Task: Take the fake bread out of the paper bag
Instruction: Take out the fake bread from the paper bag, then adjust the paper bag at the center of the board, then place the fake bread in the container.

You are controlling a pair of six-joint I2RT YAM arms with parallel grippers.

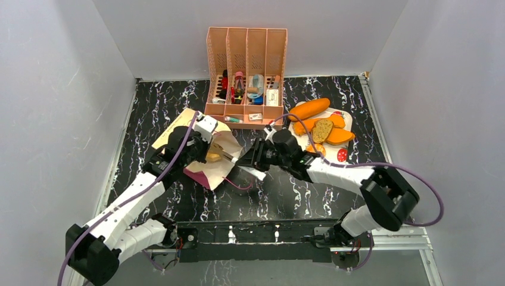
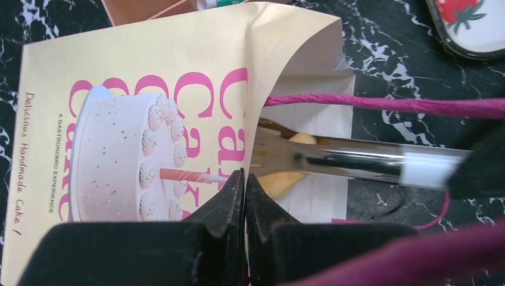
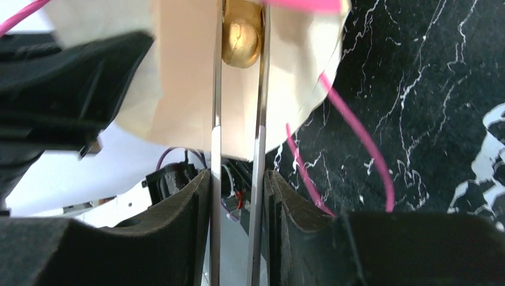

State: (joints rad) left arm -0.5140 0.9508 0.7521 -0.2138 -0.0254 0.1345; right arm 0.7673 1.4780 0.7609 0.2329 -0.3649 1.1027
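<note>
Right gripper (image 3: 238, 179) pinches tongs (image 3: 217, 89) around fake bread (image 3: 241, 36) inside paper bag (image 3: 184, 71).

Bright, even light, soft shadows; wrist views blur up close, fingers (image 2: 221, 208) seemingly out of focus.

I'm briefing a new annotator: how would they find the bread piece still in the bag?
Find the tan paper bag lying left of centre on the black marbled table. Just inside its open mouth sits a small golden bun, pinched between silver tongs; the other loaves lie on the white tray.
</note>
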